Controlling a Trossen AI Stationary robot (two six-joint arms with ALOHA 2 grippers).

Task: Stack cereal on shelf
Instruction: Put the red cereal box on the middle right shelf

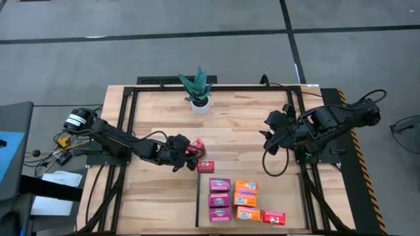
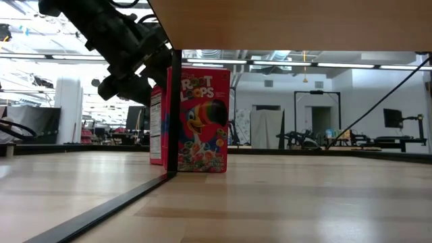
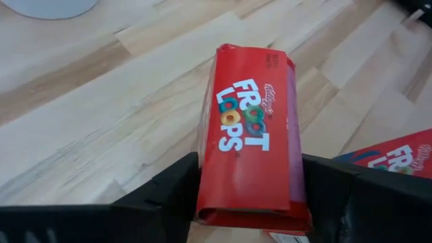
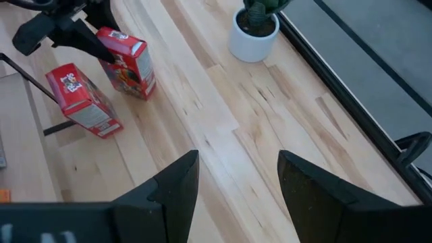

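- Right now the left gripper point(image 1: 187, 148) sits near the middle of the table with an upright red cereal box point(image 3: 248, 135) between its two fingers point(image 3: 169, 196), which press on the box's broad faces, so it is pinching that box.
- That box stands on the bare tabletop point(image 1: 243, 124), just outside the far edge of the shelf point(image 1: 289, 196), and a second red box point(image 1: 205, 166) stands right beside it at the shelf's black border.
- Seen from the right wrist, both red boxes stand tilted apart from each other, the gripped one point(image 4: 128, 61) with the left arm's dark fingers on its top.
- Each red box shows white "Froot Loops" lettering with coloured rings; the low view adds a toucan on the front point(image 2: 201, 118) and a white nutrition panel on the side.
- On the shelf lie three magenta boxes point(image 1: 219, 198) in a column, three orange boxes point(image 1: 246, 198) next to them, and one more red box point(image 1: 273, 217) by the near corner.
- The right gripper point(image 4: 236, 182) hovers over the table's right part with its fingers spread and nothing between them; a potted plant point(image 1: 198, 88) stands at the far edge.
- From the low view the shelf's black strip hides part of the second red box, and the gripped box is mostly covered behind it.
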